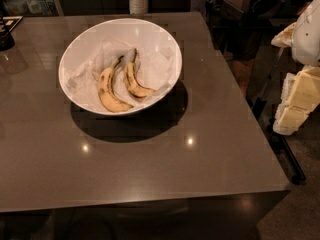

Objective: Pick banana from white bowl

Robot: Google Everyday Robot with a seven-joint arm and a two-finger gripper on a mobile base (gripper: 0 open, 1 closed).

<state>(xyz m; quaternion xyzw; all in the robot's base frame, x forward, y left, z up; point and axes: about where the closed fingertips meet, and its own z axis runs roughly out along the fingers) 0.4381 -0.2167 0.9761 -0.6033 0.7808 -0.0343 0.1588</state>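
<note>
The banana lies in the white bowl on crumpled white paper, right of centre, its dark stem pointing toward the far rim. Just beside it on the left lies a broader, spotted banana, with a fold of paper between them and nothing covering either. The bowl stands on a glossy dark table. The gripper hangs beyond the table's right edge, well apart from the bowl; it is spread open. A black object stands at the table's far-left edge.
</note>
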